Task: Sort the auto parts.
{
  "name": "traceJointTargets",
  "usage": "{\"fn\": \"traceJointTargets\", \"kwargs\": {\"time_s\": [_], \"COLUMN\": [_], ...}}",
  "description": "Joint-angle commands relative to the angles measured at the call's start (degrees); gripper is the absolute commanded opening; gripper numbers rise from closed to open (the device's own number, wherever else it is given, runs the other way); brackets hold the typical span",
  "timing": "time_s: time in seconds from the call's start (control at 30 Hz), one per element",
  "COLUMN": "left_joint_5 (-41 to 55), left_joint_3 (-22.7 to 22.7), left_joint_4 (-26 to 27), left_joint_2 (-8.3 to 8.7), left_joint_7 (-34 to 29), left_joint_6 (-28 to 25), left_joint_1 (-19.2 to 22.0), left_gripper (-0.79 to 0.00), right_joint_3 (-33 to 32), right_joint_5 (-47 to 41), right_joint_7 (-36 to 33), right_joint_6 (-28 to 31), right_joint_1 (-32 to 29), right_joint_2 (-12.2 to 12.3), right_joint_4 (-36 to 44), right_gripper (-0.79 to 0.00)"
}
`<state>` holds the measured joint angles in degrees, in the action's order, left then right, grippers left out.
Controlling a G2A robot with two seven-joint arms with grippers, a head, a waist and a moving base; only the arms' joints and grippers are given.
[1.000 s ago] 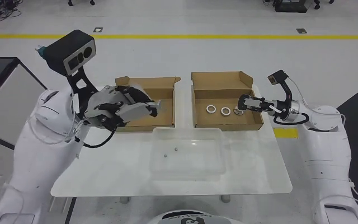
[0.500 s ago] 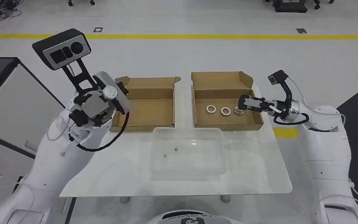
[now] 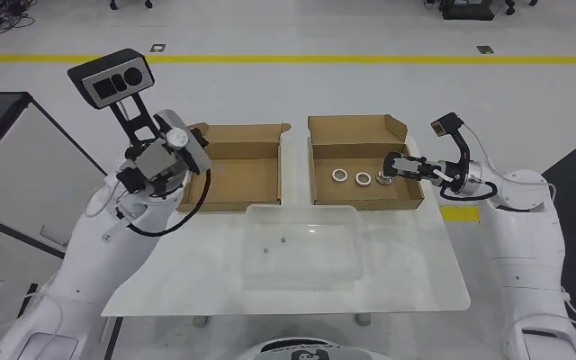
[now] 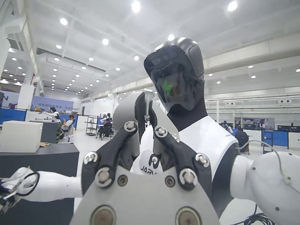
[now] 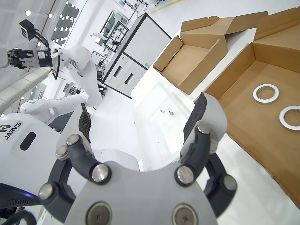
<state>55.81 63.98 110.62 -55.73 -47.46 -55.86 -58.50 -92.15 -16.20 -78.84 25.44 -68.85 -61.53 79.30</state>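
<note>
Now aloft: left claw (image 4: 146, 103) (1 bolt (image 4: 148, 107))

Round ceiling lamps (image 4: 136, 6) flood the hall with bright, even white light and flare into soft haloes. The threaded bolt (image 4: 148, 103) clamped in the left gripper (image 4: 146, 111) glints. Seen from above, the pale floor (image 3: 297, 90) at twelve o'clock and the white table (image 3: 405, 270) glare; shadows are faint. The wrist lenses bow straight lines near their edges.
</note>
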Motion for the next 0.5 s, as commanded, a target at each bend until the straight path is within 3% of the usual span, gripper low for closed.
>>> {"fn": "traceJointTargets", "kwargs": {"time_s": [0.0, 0.27, 0.47], "left_joint_5": [-3.0, -14.3, -13.0], "left_joint_3": [1.0, 4.8, 4.3], "left_joint_4": [-0.5, 0.4, 2.2], "left_joint_2": [0.01, -0.10, -0.60], "left_joint_7": [-0.4, 1.1, 2.5], "left_joint_6": [1.1, 3.7, 3.2], "left_joint_1": [-0.3, -2.1, -3.2], "left_gripper": [-0.785, -0.785, -0.785], "right_joint_3": [0.0, 0.0, 0.0], "right_joint_5": [0.0, 0.0, 0.0], "right_joint_7": [0.0, 0.0, 0.0], "right_joint_6": [0.0, 0.0, 0.0], "right_joint_1": [0.0, 0.0, 0.0], "right_joint_2": [0.0, 0.0, 0.0], "right_joint_4": [0.0, 0.0, 0.0], "right_gripper": [0.000, 0.000, 0.000]}}
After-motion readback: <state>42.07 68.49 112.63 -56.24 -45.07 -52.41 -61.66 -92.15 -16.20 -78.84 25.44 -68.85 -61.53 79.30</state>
